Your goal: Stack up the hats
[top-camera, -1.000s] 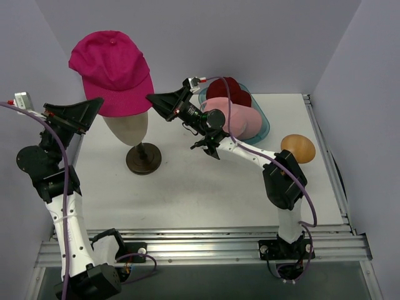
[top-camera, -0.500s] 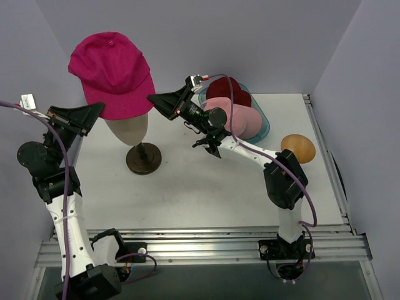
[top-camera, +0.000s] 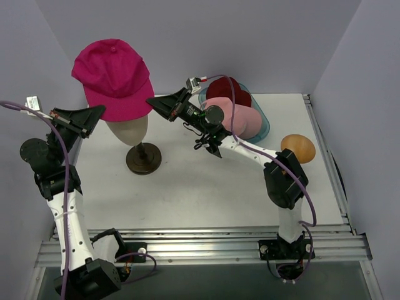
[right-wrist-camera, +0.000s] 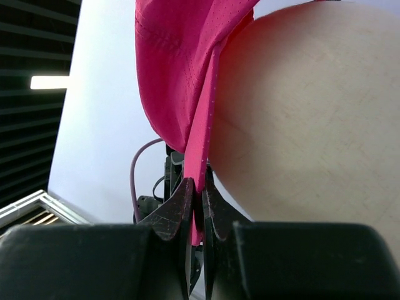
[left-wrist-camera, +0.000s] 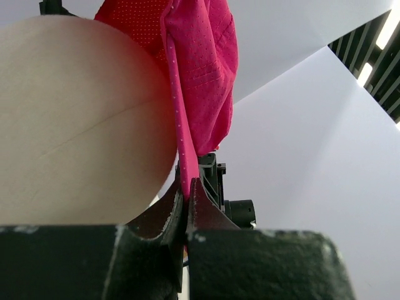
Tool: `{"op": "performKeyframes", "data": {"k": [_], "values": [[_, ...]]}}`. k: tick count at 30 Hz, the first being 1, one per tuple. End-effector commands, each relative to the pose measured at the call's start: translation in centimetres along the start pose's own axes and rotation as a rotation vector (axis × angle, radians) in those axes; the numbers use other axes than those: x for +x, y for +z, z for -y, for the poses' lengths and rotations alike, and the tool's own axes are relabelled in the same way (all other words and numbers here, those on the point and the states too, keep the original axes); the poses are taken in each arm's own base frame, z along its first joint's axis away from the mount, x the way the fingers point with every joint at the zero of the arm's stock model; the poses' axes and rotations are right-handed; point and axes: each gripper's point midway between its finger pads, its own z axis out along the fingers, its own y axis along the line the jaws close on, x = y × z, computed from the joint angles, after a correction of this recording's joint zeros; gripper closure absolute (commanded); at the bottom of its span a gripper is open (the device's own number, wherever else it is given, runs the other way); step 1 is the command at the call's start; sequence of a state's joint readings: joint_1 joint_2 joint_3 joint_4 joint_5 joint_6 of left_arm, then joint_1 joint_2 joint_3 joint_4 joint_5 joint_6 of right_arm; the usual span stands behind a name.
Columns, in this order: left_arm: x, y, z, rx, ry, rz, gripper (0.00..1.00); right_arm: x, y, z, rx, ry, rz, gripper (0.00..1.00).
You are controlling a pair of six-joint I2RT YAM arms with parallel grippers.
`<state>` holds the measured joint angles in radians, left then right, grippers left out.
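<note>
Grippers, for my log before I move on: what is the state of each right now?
The left gripper is closed on the magenta cap, at its edge.
The right gripper is closed on the cap's opposite edge.

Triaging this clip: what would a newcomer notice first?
The magenta cap, draped over the cream head form at back left, with the left gripper and right gripper each pinching its edge from opposite sides. At back right, a teal tray holds a dark red hat and pale pink hats.
</note>
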<state>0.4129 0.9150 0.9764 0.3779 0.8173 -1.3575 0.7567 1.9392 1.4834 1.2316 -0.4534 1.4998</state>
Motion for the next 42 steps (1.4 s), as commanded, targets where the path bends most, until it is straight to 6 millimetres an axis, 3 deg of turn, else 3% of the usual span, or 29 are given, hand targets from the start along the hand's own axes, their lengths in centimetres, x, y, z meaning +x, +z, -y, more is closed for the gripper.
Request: {"op": "performKeyframes", "data": {"k": [1, 4, 20, 27, 32, 42], "values": [[0.6, -0.5, -0.9, -0.005, -0.008, -0.034, 0.98, 1.3, 0.3, -3.4, -0.067, -0.103, -0.055, 1.0], [0.5, -0.9, -2.3, -0.032, -0.045, -0.026, 0.98, 1.4, 0.3, -2.8, -0.055, -0.096, -0.057, 1.0], [4.0, -3.3, -8.4, -0.171, -0.157, -0.073, 0.98, 2.7, -1.3, -0.8, 0.003, -0.087, -0.05, 1.0], [4.3, -3.5, -10.0, -0.195, -0.168, -0.076, 0.98, 2.2, -1.9, 0.8, 0.05, -0.098, -0.035, 1.0], [4.4, -3.5, -10.8, -0.211, -0.183, -0.075, 0.98, 2.1, -2.0, 0.7, 0.048, -0.102, -0.037, 1.0], [5.7, -4.1, -14.2, -0.27, -0.264, -0.084, 0.98, 2.3, -2.3, 2.2, 0.091, -0.109, -0.04, 1.0]]}}
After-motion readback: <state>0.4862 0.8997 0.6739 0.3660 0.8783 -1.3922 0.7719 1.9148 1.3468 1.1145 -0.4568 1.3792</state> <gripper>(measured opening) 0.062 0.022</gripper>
